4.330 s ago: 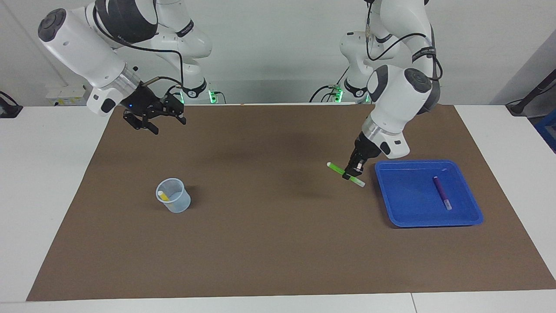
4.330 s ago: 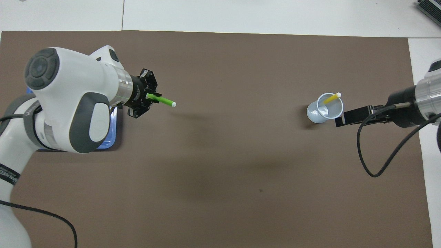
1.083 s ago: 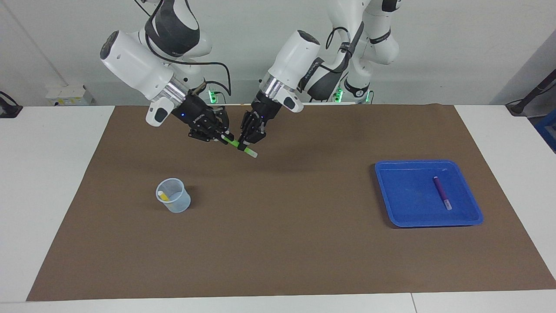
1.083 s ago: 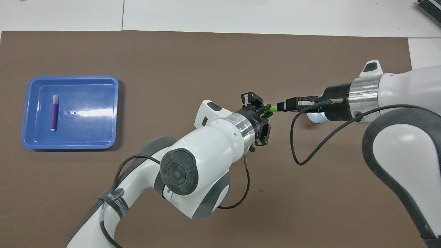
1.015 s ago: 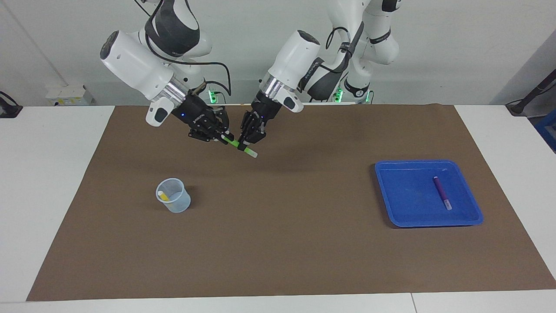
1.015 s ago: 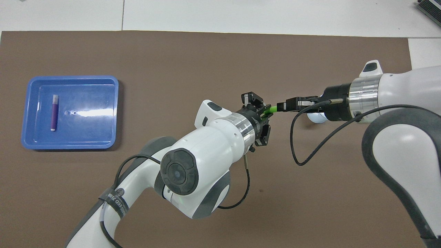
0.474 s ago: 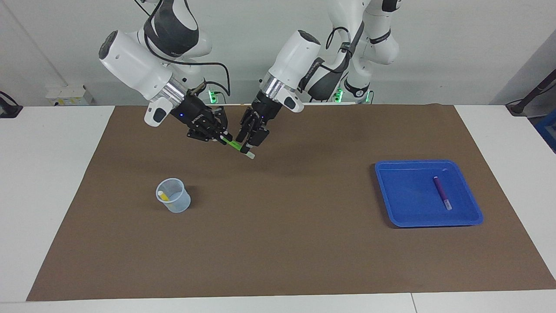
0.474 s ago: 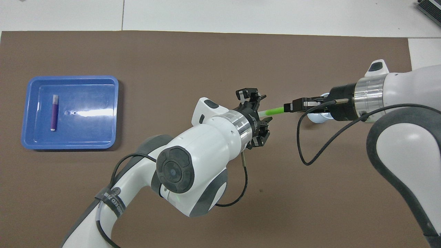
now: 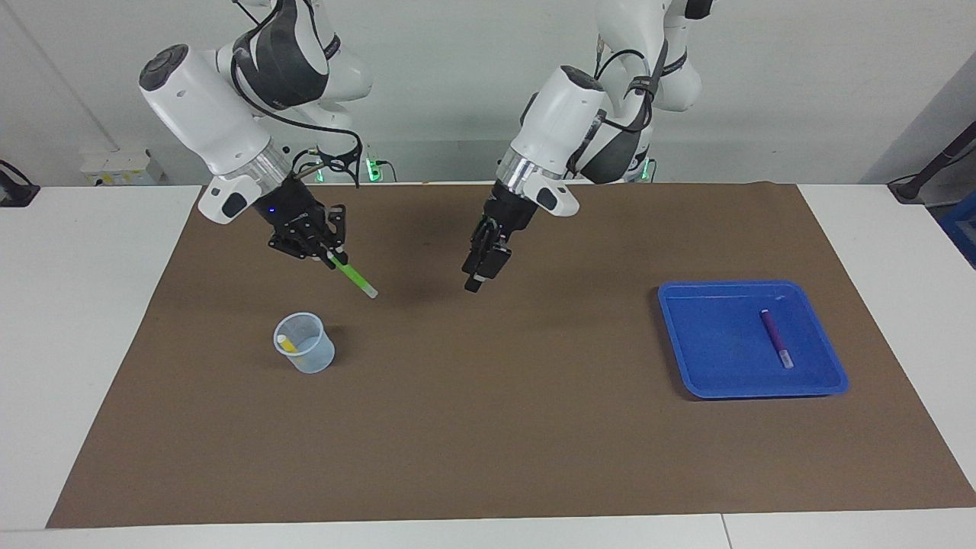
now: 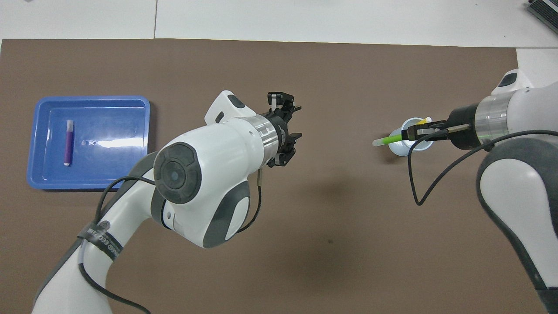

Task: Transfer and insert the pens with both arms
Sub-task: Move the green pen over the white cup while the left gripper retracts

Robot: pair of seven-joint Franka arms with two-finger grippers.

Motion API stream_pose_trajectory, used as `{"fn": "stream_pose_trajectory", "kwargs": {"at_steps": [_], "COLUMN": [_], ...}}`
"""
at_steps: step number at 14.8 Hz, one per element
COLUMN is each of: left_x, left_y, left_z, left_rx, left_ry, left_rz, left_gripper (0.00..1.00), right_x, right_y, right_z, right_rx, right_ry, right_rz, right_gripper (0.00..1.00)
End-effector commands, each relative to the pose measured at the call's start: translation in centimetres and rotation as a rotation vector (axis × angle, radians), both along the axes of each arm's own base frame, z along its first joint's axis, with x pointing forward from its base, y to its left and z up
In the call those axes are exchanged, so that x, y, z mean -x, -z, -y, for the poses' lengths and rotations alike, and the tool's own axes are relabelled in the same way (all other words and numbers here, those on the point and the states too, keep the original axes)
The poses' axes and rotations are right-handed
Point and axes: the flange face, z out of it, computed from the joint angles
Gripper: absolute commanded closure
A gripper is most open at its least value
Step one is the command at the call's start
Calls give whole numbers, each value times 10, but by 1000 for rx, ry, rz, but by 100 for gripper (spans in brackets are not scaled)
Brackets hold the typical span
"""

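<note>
My right gripper (image 9: 329,256) is shut on the upper end of the bright green pen (image 9: 354,279) and holds it in the air over the mat, close to the clear cup (image 9: 306,352). The pen slants down with its pale cap end lowest. In the overhead view the right gripper (image 10: 415,132) and the green pen (image 10: 387,140) partly cover the cup (image 10: 398,149). The yellow pen (image 9: 286,344) stands in the cup. My left gripper (image 9: 474,280) is open and empty over the middle of the mat. The purple pen (image 9: 776,338) lies in the blue tray (image 9: 751,393).
A brown mat (image 9: 488,442) covers the table. The blue tray (image 10: 87,185) sits toward the left arm's end, the cup toward the right arm's end.
The left gripper has opened and let go of the green pen, then drawn back toward the tray's end. The right gripper has carried the pen away toward the cup.
</note>
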Motion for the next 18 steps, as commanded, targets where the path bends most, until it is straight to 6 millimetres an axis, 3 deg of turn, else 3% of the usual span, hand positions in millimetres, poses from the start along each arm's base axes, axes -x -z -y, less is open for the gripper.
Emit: {"fn": "stream_pose_trajectory", "kwargs": {"at_steps": [1,4,5,8,17,18], "left_x": [-6,-16,-20,-47,-79,-81], "left_y": [-8,-6,-8,-5,2,4], "left_z": [-30,-47,-56,-114,-253,-271], "left_rx": [-65,-108,-126,-199,-412,-420], "left_ry": [70,121,144,189,566,578], "left_rz": [14,36,49,45,129,121], "left_gripper": [20,19,0,0,0,0], "right_x": [-10,-25,-28,-35,-52,-53], "right_y": [7,32,39,52,106,113], "right_z": [24,48,53,61,56,55], "right_rx": [110,217,222,257,241,239], "right_ry": [-50,-127,-125,-159,-87,-73], "right_rz": [11,15,6,15,-5,-7], "right_gripper": [100,100,100,100,100,92]}}
